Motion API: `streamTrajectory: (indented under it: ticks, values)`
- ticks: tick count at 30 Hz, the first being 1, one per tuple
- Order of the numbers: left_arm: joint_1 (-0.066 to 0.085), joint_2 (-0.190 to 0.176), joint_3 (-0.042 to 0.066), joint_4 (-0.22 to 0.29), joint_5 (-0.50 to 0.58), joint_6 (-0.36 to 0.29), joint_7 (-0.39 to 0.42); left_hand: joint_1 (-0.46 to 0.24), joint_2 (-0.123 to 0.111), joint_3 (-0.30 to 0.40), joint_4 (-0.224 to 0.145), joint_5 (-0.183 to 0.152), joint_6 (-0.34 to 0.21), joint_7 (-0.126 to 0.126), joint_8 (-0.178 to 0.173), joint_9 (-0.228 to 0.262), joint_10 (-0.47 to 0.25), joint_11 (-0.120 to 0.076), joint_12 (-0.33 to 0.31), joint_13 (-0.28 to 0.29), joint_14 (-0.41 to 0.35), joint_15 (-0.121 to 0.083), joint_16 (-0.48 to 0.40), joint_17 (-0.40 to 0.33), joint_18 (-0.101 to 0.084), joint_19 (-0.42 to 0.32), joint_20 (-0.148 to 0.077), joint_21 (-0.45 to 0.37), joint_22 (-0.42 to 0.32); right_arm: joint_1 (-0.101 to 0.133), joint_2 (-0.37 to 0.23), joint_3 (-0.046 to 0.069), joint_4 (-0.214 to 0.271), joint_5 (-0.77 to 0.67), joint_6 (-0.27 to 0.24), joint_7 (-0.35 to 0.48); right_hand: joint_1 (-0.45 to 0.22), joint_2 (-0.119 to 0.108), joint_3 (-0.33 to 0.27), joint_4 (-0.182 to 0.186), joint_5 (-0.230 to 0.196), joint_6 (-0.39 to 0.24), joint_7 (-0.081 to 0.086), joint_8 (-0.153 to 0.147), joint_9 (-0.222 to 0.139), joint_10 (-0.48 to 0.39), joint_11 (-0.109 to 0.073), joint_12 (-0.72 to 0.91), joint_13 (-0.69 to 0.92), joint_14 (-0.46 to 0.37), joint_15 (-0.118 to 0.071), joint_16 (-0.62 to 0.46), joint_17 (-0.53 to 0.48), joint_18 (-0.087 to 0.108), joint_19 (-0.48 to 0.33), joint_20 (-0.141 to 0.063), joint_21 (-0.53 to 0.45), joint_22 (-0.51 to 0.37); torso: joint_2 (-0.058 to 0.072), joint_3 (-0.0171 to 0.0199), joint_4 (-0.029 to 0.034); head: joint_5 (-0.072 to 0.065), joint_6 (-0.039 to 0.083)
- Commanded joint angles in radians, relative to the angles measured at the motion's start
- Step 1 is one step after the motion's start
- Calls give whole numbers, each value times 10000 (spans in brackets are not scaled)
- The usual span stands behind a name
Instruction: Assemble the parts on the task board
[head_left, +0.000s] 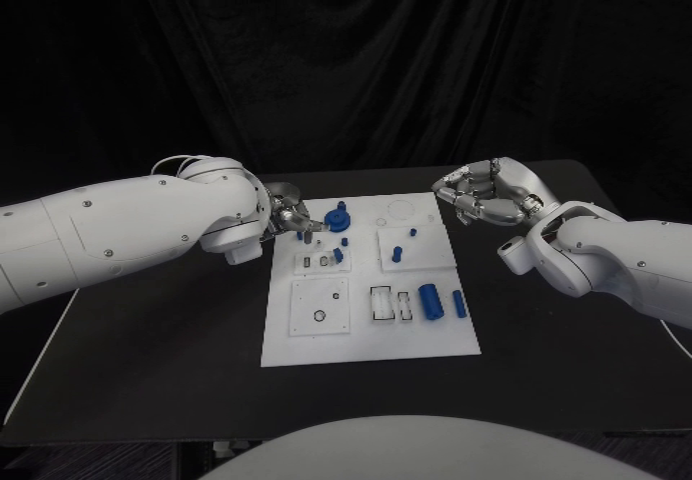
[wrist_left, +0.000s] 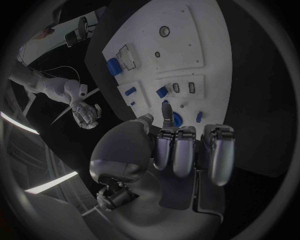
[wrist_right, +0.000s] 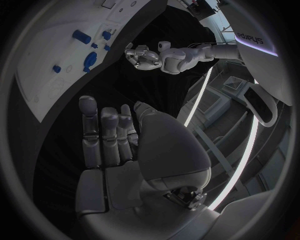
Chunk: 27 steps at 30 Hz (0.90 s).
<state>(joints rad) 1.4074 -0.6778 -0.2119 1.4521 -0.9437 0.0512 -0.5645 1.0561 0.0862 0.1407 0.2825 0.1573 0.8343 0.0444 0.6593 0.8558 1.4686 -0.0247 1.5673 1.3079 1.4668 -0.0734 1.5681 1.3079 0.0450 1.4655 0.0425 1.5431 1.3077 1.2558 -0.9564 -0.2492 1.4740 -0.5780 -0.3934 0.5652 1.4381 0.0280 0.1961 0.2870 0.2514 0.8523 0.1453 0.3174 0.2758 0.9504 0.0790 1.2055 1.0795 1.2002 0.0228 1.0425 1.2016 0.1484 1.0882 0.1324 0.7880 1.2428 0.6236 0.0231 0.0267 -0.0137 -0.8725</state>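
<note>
On the left we see the left arm (head_left: 123, 230) reaching in over the black table (head_left: 159, 360), its left hand (head_left: 289, 218) at the far left corner of the white board (head_left: 368, 335). In the head view its fingers are drawn together close to the round blue part (head_left: 339, 217) standing there; we cannot tell whether they touch it or hold anything. In the left wrist view the fingers (wrist_left: 187, 150) curl down side by side, with one fingertip just beside that round blue part (wrist_left: 176, 119).

Moving right across the board, a small blue piece (head_left: 346, 240) sits just on the near side of the round part, beside pale slotted blocks. Nearer to us lies a square plate with a dark ring (head_left: 317, 317). Further right, a small blue peg (head_left: 414, 232) stands by the far middle of the board and another blue piece (head_left: 394, 254) sits a little nearer. On the near right, a blue cylinder (head_left: 428, 296) lies beside a slimmer blue bar (head_left: 460, 304), the two side by side and apart.

At the right, the right hand (head_left: 488, 195) hovers off the far right corner of the board, above the table. Its fingers (wrist_right: 109, 135) are loosely bent and apart, holding nothing.
</note>
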Motion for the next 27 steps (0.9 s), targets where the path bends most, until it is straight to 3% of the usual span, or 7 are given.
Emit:
streamTrajectory:
  ticks: [1,10,11,13,15,21,27]
  values:
    - [-8,132,8,-129,-162,205,-74,-6,15,-19,-54,32,-11,-73,-38,43,1022,-81,35,2629,1040,-83,27,2629,-160,241,-100,-50,1304,-42,30,7,-45,37,62,4,-41,23,75,-14,62,-81,-12,66,10,82,-21,58,-5,74,-9,66,3,96,17,-6,1,20,25,129,-108,66,-2]
    - [-81,452,8,-394,-165,79,227,-74,34,-75,1,-5,25,-73,-98,130,1022,-84,35,2629,1040,-91,27,2629,-140,184,-109,-80,1209,-59,91,8,-104,37,164,-71,-11,-1,89,-35,110,-114,-9,81,6,74,-23,65,-28,89,-14,83,-12,108,6,-11,-54,10,31,214,-207,143,-2]
    - [-98,486,8,-424,-165,24,296,-122,45,-106,27,-33,28,-71,-133,159,1022,-85,35,2629,1040,-91,27,2629,-139,181,-111,-84,1204,-60,95,8,-107,37,175,-80,-6,-12,88,-40,118,-123,-7,82,5,67,-22,63,-36,93,-14,88,-13,108,11,-11,-53,13,31,199,-186,125,-2]
    - [-129,547,8,-482,-165,-45,402,-195,65,-161,46,-76,26,-67,-214,214,1022,-82,35,2629,1040,-92,27,2629,-132,162,-115,-98,1172,-61,104,8,-117,37,193,-91,0,-18,91,-44,133,-131,-6,84,4,69,-22,66,-38,99,-15,95,-14,106,21,-12,-44,20,33,208,-199,137,-2]
    - [-160,606,8,-544,-165,-83,473,-221,72,-182,49,-90,23,-65,-252,232,1022,-80,35,2629,1040,-91,27,2629,-128,151,-115,-105,1152,-65,114,8,-128,37,219,-105,8,-22,96,-49,148,-137,-5,88,3,59,-22,62,-49,90,-16,83,-29,110,13,-13,-66,14,21,183,-154,71,-2]
    - [-289,736,8,-704,-165,-20,500,-225,93,-196,24,-69,22,-62,-328,265,1022,-77,35,2629,1040,-88,27,2629,-109,97,-114,-132,1064,-77,146,8,-156,37,287,-132,35,-37,112,-65,196,-165,0,97,-2,43,-21,61,-73,100,-17,98,-38,115,15,-16,-90,14,30,174,-181,92,-2]
    - [-438,786,8,-785,-165,-75,434,-129,97,-209,-64,11,214,-103,-416,394,1022,-109,35,2629,1040,-114,27,2629,-144,207,-129,-96,1230,-86,163,9,-169,37,402,-149,44,-45,120,-68,230,-187,6,101,-6,46,-17,67,-79,112,-16,115,-39,115,24,-17,-93,20,16,144,-165,116,-2]
